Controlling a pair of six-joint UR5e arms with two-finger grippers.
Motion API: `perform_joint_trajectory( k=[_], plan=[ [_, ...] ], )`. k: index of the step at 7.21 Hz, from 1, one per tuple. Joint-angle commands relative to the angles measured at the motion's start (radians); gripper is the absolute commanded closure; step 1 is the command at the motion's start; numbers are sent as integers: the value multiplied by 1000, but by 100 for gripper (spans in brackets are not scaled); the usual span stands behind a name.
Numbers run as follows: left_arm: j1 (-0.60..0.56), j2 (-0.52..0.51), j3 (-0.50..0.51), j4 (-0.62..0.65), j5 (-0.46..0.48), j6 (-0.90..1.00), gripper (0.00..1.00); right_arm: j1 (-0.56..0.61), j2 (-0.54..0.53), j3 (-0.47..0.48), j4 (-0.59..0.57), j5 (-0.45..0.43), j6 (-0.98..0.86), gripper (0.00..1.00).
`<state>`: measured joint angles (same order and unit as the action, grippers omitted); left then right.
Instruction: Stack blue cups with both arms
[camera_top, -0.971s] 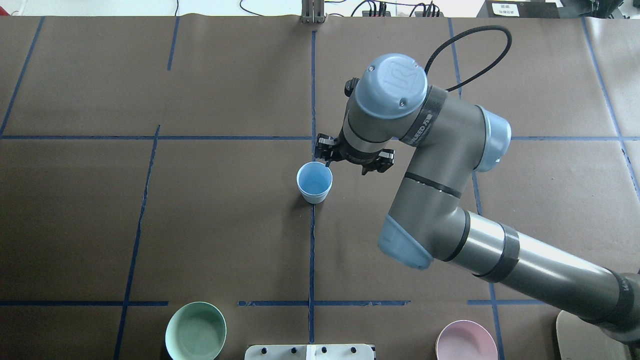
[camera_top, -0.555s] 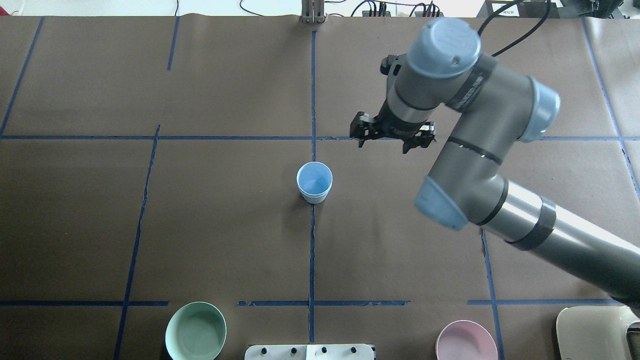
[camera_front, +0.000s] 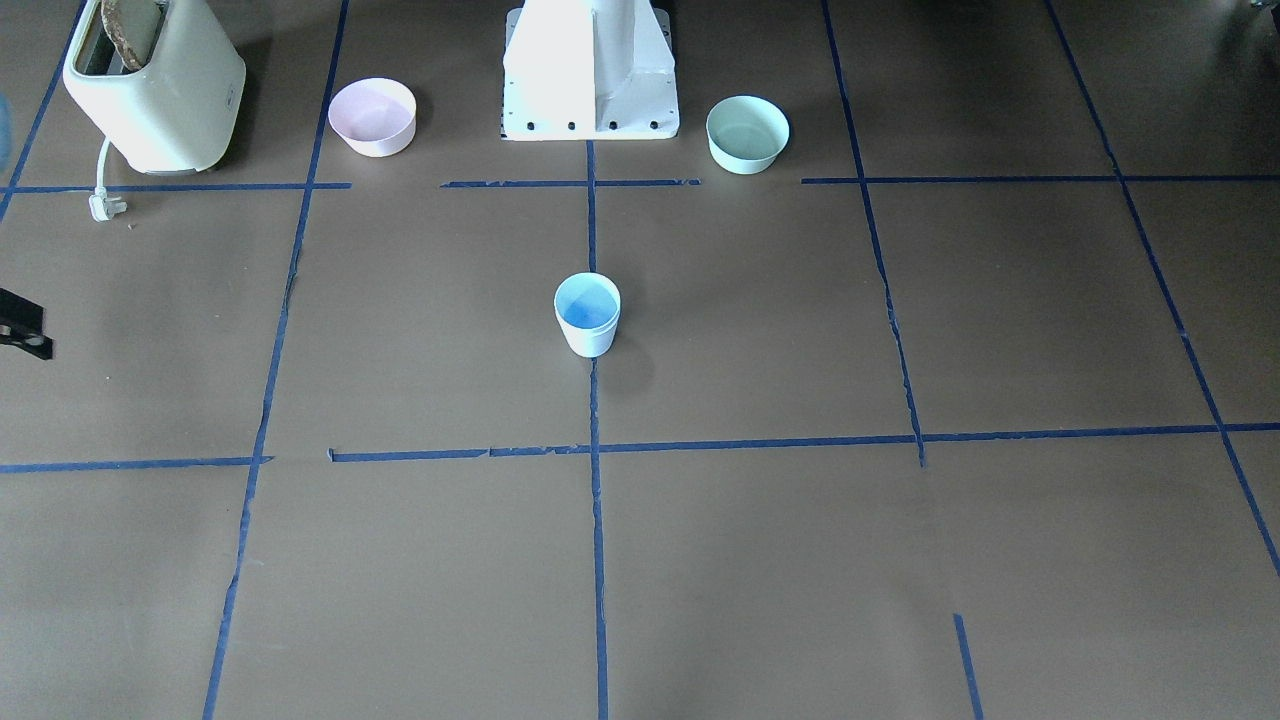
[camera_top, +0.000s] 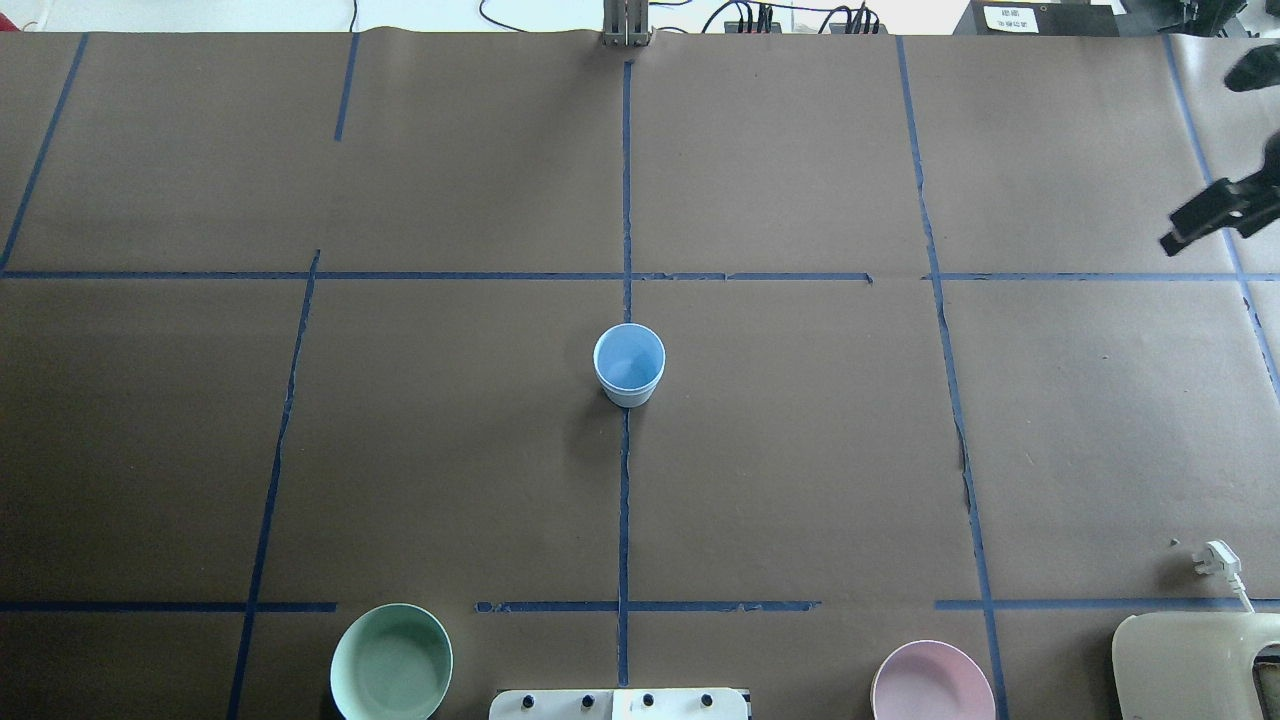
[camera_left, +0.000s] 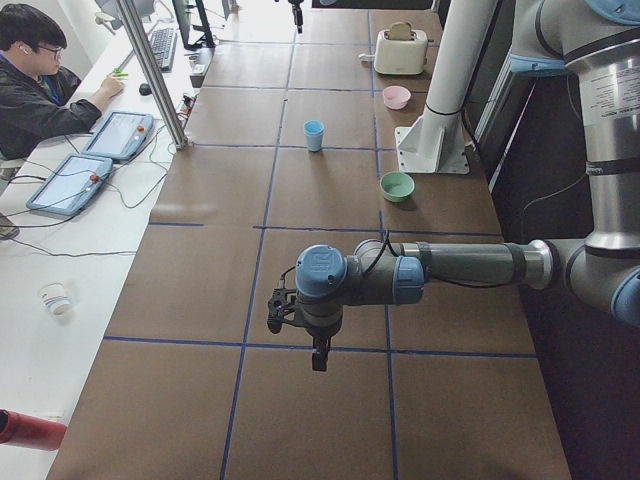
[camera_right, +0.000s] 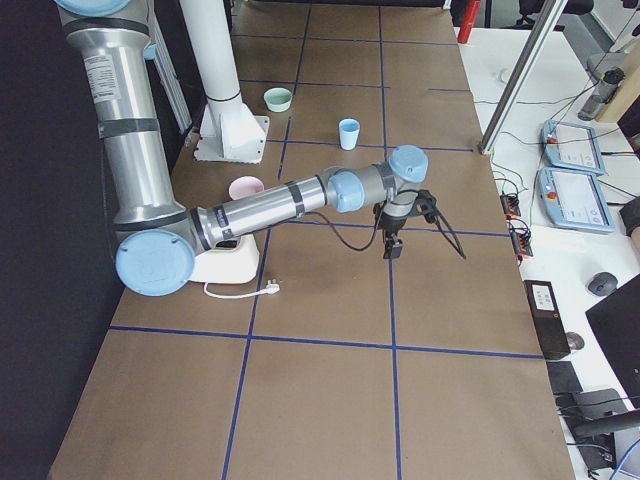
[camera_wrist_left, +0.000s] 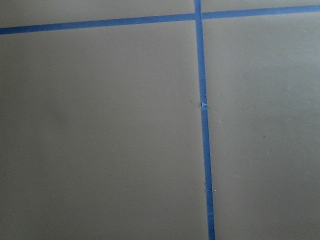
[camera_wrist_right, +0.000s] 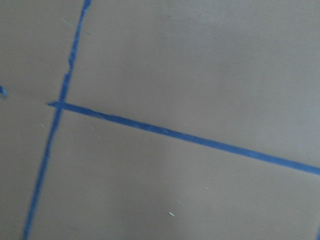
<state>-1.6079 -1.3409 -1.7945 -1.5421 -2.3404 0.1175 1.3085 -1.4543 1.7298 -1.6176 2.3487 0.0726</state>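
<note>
A pale-blue cup (camera_top: 628, 365) stands upright on the centre tape line, also in the front view (camera_front: 587, 312) and both side views (camera_left: 314, 134) (camera_right: 348, 133). Only one cup shape shows; I cannot tell whether a second one sits inside it. My right gripper (camera_top: 1235, 205) is at the overhead view's right edge, far from the cup. One black finger stands well out from its middle, so it is open and empty. It hangs over the table in the right side view (camera_right: 391, 245). My left gripper (camera_left: 318, 358) shows only in the left side view; it is empty, but I cannot tell whether it is open.
A mint-green bowl (camera_top: 391, 662) and a pink bowl (camera_top: 933, 682) sit either side of the white pedestal (camera_front: 590, 70). A cream toaster (camera_front: 155, 85) with a loose plug (camera_top: 1218, 558) stands at the robot's right. An operator (camera_left: 40, 90) sits at the far side.
My right arm has pulled away from the cup, up and to the right, until only a finger shows at the overhead view's edge. The cup has not moved.
</note>
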Motion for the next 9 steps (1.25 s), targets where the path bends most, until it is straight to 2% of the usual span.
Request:
perform_joint_trajectory(
  k=[1,3,4,9],
  plan=[
    [0,-9,3,4,-2,-1,0,170,-185,1,8,7,-302,0],
    [0,-4,1,2,0,2,0,274,-293,4,8,6,-356,0],
    [0,-1,1,2,-2,4,0,281,-314,5,8,4,-334,0],
    [2,2,4,4,-2,4,0,278,-313,1,8,6,-310,0]
  ],
)
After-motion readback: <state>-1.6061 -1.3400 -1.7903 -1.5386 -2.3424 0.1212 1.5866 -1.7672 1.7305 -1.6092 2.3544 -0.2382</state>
